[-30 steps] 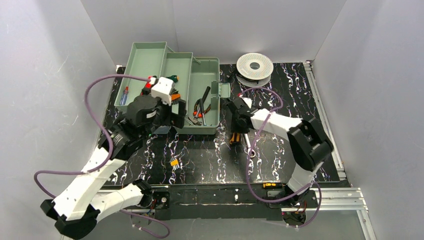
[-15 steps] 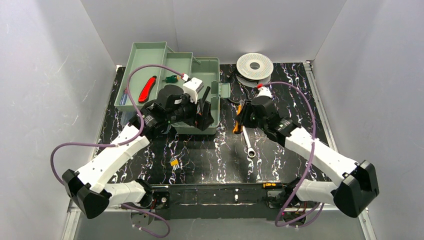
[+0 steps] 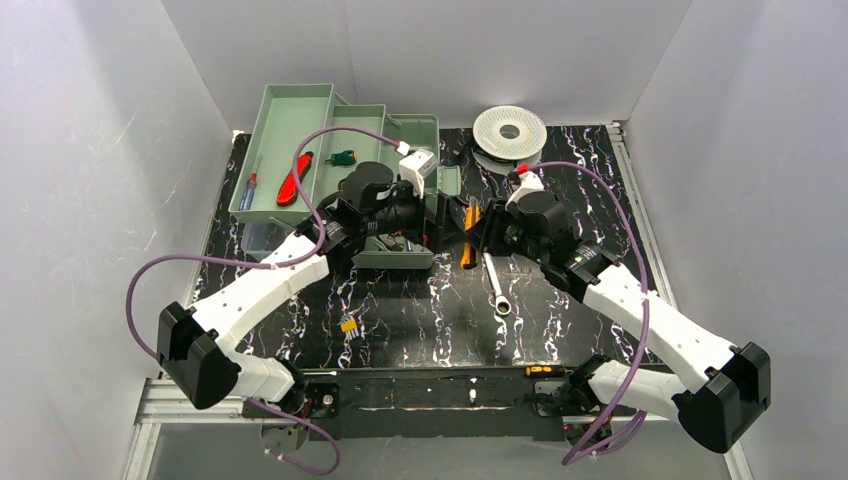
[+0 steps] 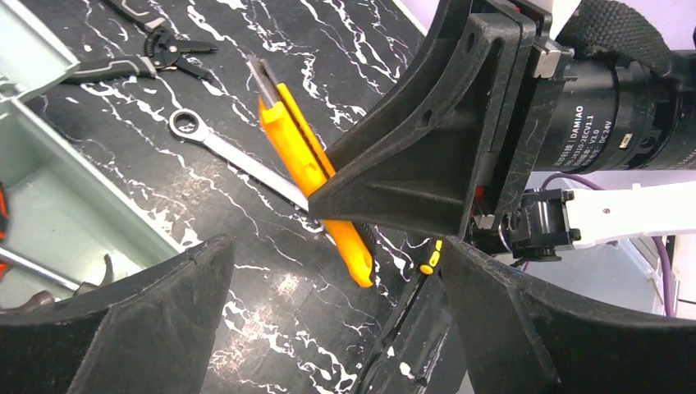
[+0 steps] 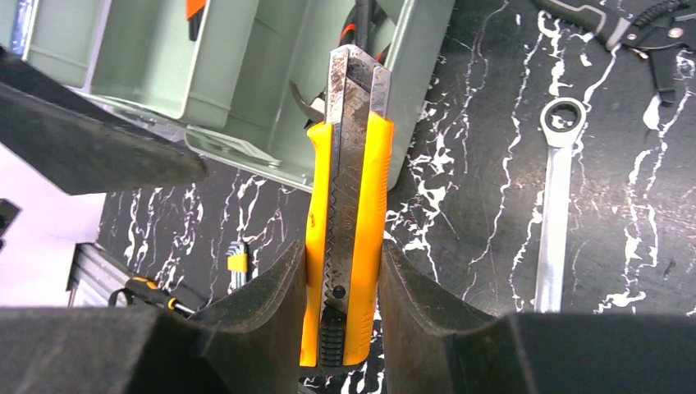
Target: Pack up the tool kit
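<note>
Right wrist, right hand (image 5: pixel 341 271) clamping orange utility knife (image 5: pixel 345 197), left hand (image 4: pixel 332 250) spread wide

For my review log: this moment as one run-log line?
right hand: shut on yellow plastic utility knife, beside pale green plastic toolbox | left hand: open, empty | silver ratchet wrench: on black marbled table

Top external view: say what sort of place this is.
Probably a robot test cell, not a workshop: plain grey walls box in a black marbled table, the left arm and right arm are bolted at its near edge, and a toolbox, wrench and utility knife look staged.
</note>
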You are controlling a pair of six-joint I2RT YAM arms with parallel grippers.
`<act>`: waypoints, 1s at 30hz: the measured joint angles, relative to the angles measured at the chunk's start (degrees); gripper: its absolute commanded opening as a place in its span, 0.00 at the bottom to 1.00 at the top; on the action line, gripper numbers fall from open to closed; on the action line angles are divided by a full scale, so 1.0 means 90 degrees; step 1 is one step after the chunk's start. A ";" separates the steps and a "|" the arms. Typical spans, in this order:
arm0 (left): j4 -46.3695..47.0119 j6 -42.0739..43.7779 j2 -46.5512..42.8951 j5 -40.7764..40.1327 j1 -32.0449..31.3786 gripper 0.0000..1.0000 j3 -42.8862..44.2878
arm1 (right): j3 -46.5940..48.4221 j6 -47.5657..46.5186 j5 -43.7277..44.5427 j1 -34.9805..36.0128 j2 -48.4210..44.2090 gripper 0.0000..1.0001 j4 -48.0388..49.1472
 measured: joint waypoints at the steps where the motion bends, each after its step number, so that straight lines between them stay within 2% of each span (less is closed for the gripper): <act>1: 0.0044 -0.0024 0.0039 0.0029 -0.0019 0.92 0.0000 | 0.0005 0.0002 -0.0073 0.0000 -0.0005 0.12 0.0022; 8: 0.0219 -0.0143 0.0216 0.0221 -0.0104 0.89 0.0000 | 0.0056 0.0199 -0.0323 0.0000 -0.0015 0.12 0.0148; 14: 0.0182 -0.0270 0.0172 0.0148 -0.0153 0.87 -0.0163 | 0.0151 0.0520 -0.0066 -0.0002 -0.0015 0.12 0.0143; 22: 0.0202 -0.0695 0.0187 -0.0022 -0.0216 0.75 -0.0522 | 0.0170 0.0809 -0.0007 -0.0005 -0.0015 0.11 0.0301; 25: 0.0308 -0.0746 0.0255 -0.0024 -0.0277 0.65 -0.0522 | 0.0170 0.0857 -0.0107 -0.0005 -0.0012 0.11 0.0389; 29: 0.0415 -0.0789 0.0403 0.0002 -0.0304 0.43 -0.0517 | 0.0163 0.0884 -0.0318 -0.0007 -0.0012 0.11 0.0605; 30: 0.0442 -0.0797 0.0464 0.0027 -0.0306 0.34 -0.0500 | 0.0153 0.0882 -0.0381 -0.0007 -0.0017 0.12 0.0687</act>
